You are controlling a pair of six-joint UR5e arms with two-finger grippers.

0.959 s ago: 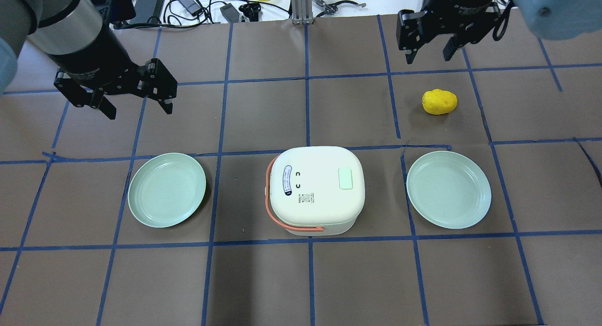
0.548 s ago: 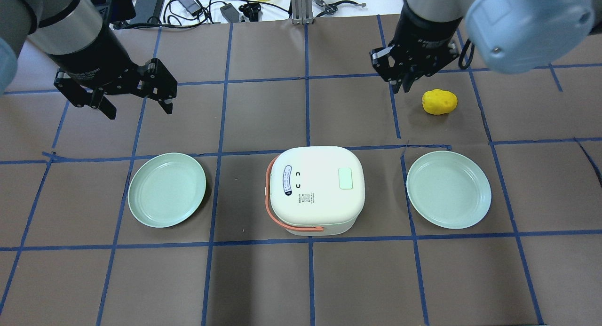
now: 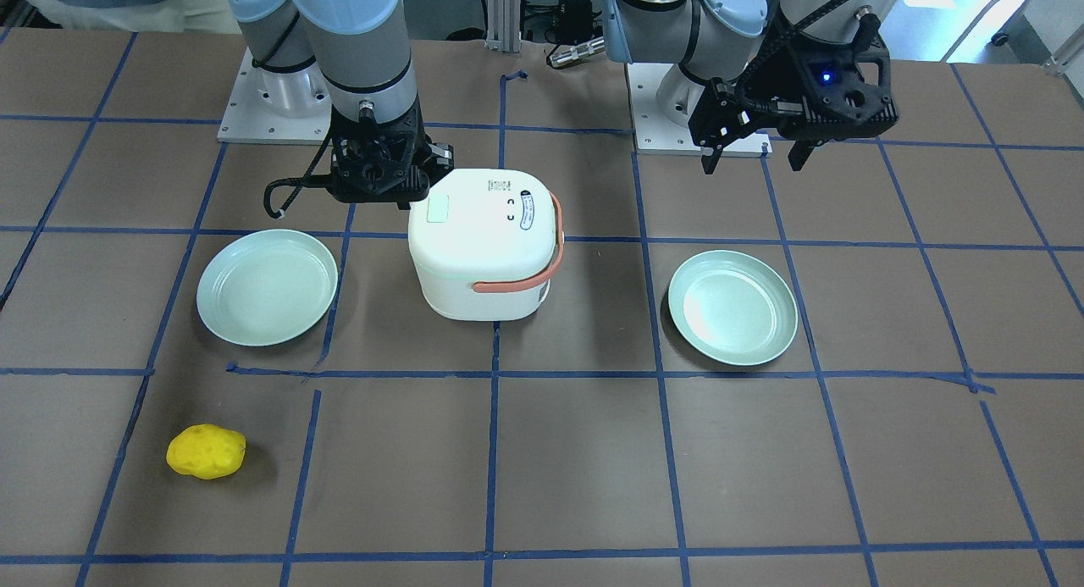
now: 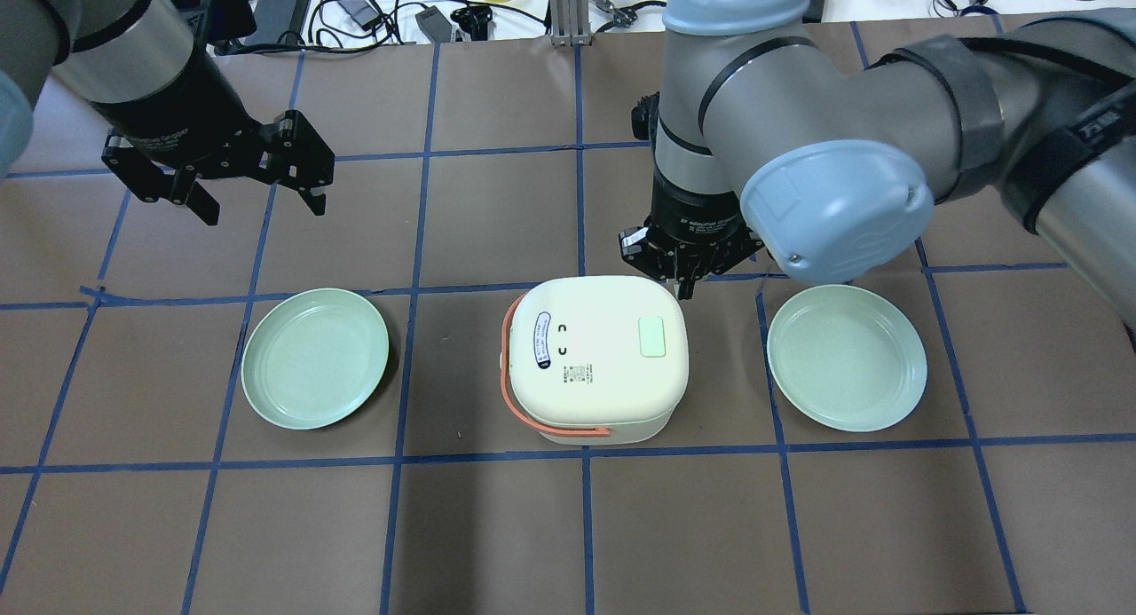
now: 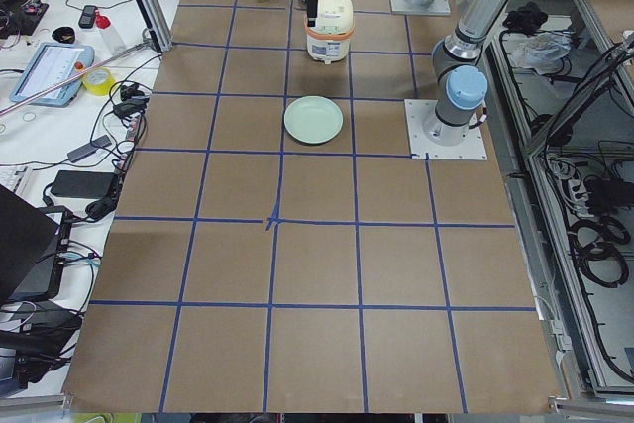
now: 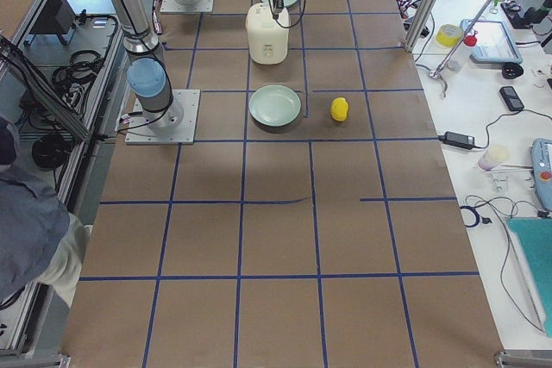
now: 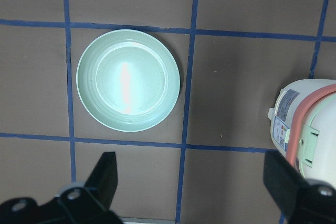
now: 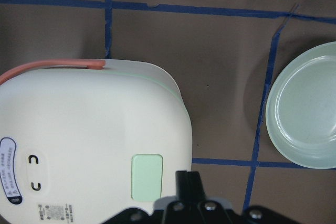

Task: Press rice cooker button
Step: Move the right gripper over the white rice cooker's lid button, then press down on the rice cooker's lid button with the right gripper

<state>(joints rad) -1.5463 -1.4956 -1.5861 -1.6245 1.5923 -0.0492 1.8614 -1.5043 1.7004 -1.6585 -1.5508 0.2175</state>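
The white rice cooker (image 4: 593, 353) with an orange handle stands mid-table, with a pale green button (image 4: 652, 336) on its lid. My right gripper (image 4: 684, 284) is shut and empty, and points down at the lid's far right corner. In the right wrist view its fingertips (image 8: 187, 174) sit just right of the button (image 8: 146, 176); I cannot tell whether they touch the lid. In the front-facing view it (image 3: 398, 199) is beside the button (image 3: 438, 208). My left gripper (image 4: 264, 208) is open and empty, well off to the far left of the cooker.
Two pale green plates flank the cooker, one on the left (image 4: 315, 358) and one on the right (image 4: 846, 358). A yellow lumpy object (image 3: 206, 451) lies beyond the right plate and is hidden by my right arm in the overhead view. Cables and gear line the far table edge.
My right arm has swung from the far right of the table in to the cooker's far right corner, and its gripper has gone from open to shut. The left arm has not moved.
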